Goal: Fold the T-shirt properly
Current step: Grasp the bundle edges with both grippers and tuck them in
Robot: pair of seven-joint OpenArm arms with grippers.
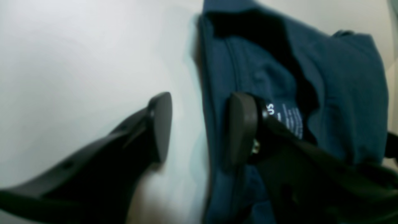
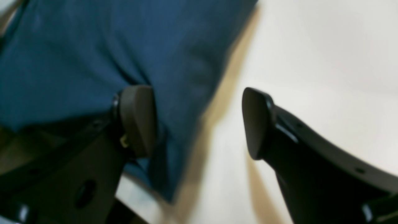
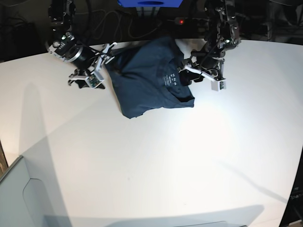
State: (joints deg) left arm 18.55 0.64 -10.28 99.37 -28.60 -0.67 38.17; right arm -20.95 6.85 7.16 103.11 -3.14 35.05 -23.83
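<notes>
Base view, left to right.

Right gripper point(image 3: 97, 66) sits at the far left side of the white table point(image 3: 151, 161), at the left edge of the T-shirt point(image 3: 149, 78). Its wrist view shows the jaws standing wide apart: one finger point(image 2: 138, 119) in front of the blue fabric, the other finger point(image 2: 256, 123) over bare table. The cloth edge runs down between them, but nothing is pinched. Whether the inner finger actually touches the shirt, I can't tell; the picture is blurred.

The T-shirt is dark navy, bunched in a rough heap at the far middle of the table, between the two arms. It is partly folded over itself, with a pointed corner toward the near side. A small white printed label point(image 3: 171, 79) faces up near the right side of the heap.

Left gripper point(image 3: 201, 71) is at the shirt's right edge, near the label. Its wrist view shows the jaws only partly open here: one finger point(image 1: 241, 127) lies over the fabric right beside the label point(image 1: 290, 119), the other finger point(image 1: 160, 124) over bare table just off the shirt's edge. The hem lies in the gap and nothing is clamped. The collar opening shows as a dark fold above the label.

A blue object point(image 3: 149, 3) sits at the far edge behind the shirt.
</notes>
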